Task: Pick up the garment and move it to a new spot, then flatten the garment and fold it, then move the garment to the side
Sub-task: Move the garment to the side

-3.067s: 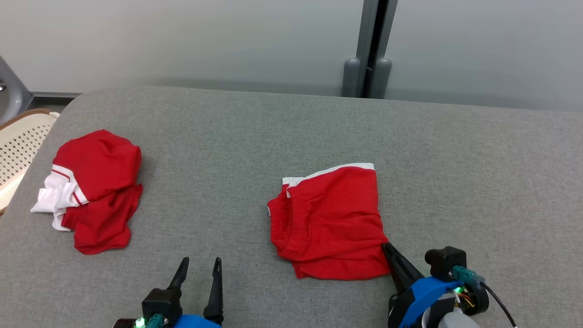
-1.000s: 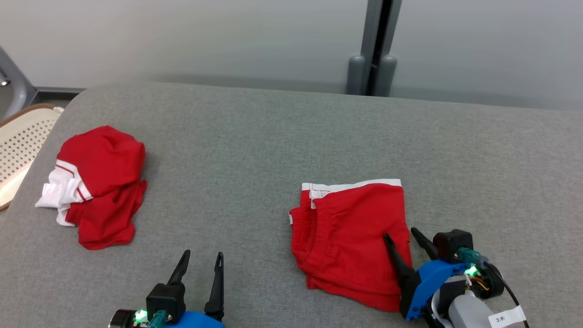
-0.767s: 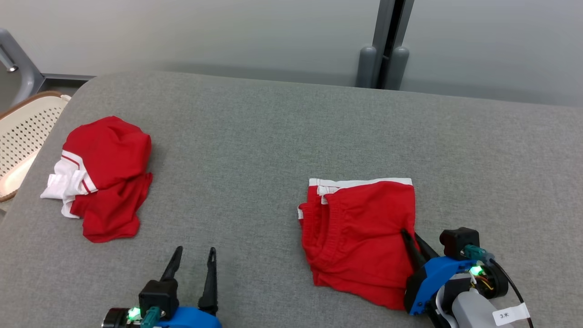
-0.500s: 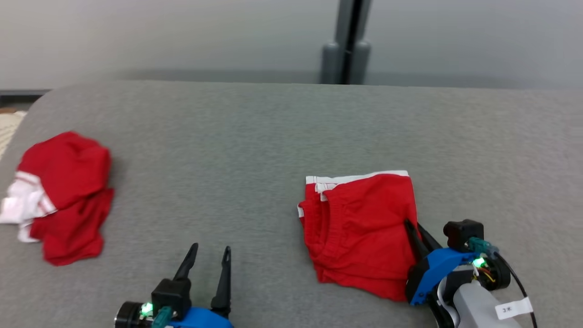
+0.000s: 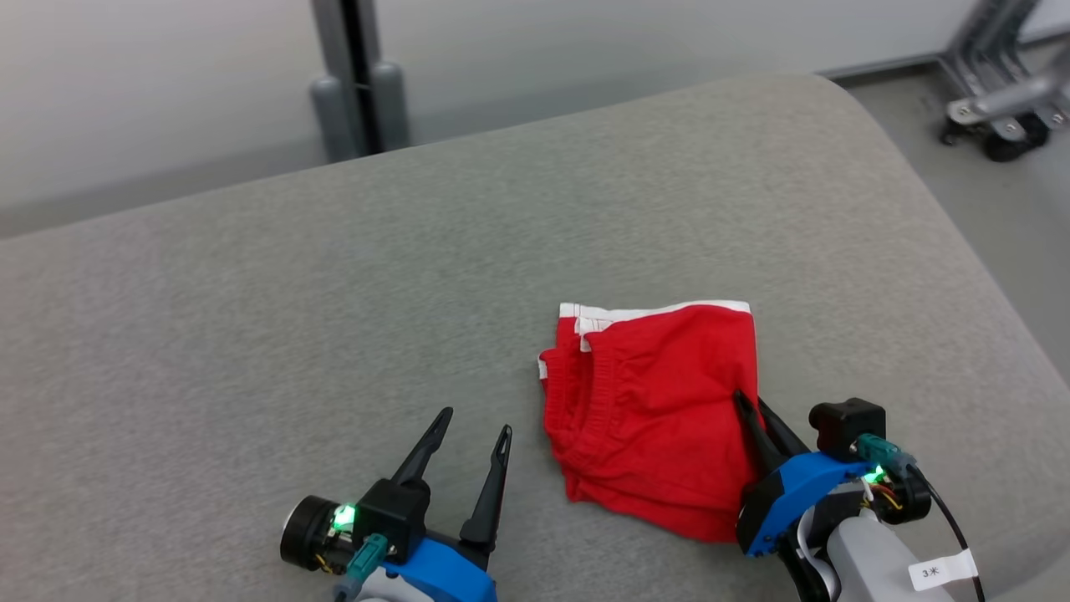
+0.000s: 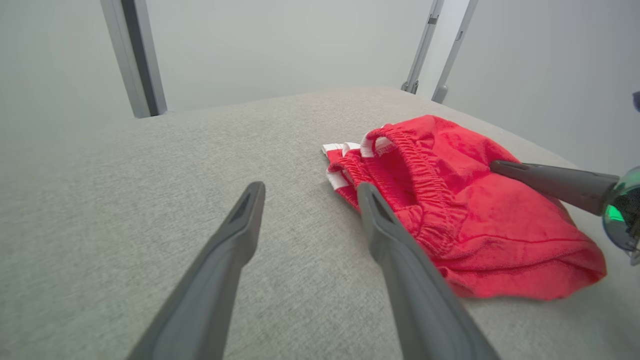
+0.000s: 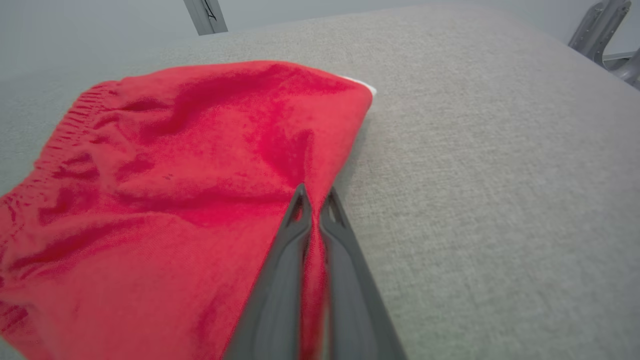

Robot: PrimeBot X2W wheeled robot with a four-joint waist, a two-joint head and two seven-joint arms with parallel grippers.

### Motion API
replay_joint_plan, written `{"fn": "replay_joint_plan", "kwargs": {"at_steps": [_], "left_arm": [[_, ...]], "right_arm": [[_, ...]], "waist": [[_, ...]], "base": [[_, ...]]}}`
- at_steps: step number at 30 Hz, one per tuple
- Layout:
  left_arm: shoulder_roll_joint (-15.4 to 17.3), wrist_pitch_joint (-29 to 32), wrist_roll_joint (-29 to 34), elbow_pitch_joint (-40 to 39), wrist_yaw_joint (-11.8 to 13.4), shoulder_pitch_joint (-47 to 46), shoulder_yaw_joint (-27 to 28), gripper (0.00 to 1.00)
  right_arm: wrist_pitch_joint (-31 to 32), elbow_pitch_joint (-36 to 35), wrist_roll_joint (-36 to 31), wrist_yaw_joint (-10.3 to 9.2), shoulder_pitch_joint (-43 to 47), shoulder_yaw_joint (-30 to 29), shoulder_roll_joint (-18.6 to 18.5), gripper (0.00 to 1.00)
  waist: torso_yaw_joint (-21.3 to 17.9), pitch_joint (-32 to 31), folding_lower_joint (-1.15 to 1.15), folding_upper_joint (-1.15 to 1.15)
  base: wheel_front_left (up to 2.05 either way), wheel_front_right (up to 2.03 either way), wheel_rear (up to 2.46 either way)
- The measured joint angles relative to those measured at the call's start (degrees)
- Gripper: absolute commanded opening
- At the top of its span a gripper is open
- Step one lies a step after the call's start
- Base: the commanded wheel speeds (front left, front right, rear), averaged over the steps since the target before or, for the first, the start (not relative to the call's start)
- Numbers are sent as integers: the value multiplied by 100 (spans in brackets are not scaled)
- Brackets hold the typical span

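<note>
The garment [image 5: 652,401] is a pair of red shorts with white trim, folded into a rough square on the grey table [image 5: 251,293]. In the right wrist view my right gripper [image 7: 315,192] is shut on the garment [image 7: 175,165], pinching a ridge of cloth at its right edge. In the head view that right gripper [image 5: 748,401] sits at the garment's lower right. My left gripper [image 5: 472,422] stands open to the garment's left, a short gap from it. In the left wrist view its fingers [image 6: 370,200] point past the elastic waistband side of the garment [image 6: 450,200].
The table's rounded right edge [image 5: 945,217] lies close to the right of the garment, with floor beyond. A wheeled metal frame [image 5: 995,109] stands on that floor at the far right. A grey post [image 5: 355,84] rises behind the table.
The head camera has swung to the right, so the other red heap has left the picture. My right gripper closed on the garment's right edge about a second ago and still pinches it.
</note>
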Motion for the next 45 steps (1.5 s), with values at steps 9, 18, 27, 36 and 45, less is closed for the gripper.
{"fn": "replay_joint_plan", "kwargs": {"at_steps": [9,18,27,36,45], "left_arm": [[0,1,105,183,15,-57,83,100],[124,0,269,259,-35,-192,388,100],[234,-15,378,127,-97,-463,632,100],[166,-19,409,102,-134,-650,783,100],[112,-7,364,234,-13,-650,1090,100]], "right_arm": [[-2,41,-413,0,-120,186,-3,0],[98,503,-1534,1,-1358,-620,-485,0],[657,791,-2591,1,-2254,-2072,-1661,0],[783,216,-3796,1,-2290,-3628,-1763,100],[94,-543,-4475,1,-2290,-4312,-382,100]], "waist": [[-360,89,0,0],[22,455,0,0],[658,1032,0,0],[997,1227,0,0],[1151,882,0,0]], "base": [[0,0,0],[0,0,0],[0,0,0],[0,0,0],[0,0,0]]}}
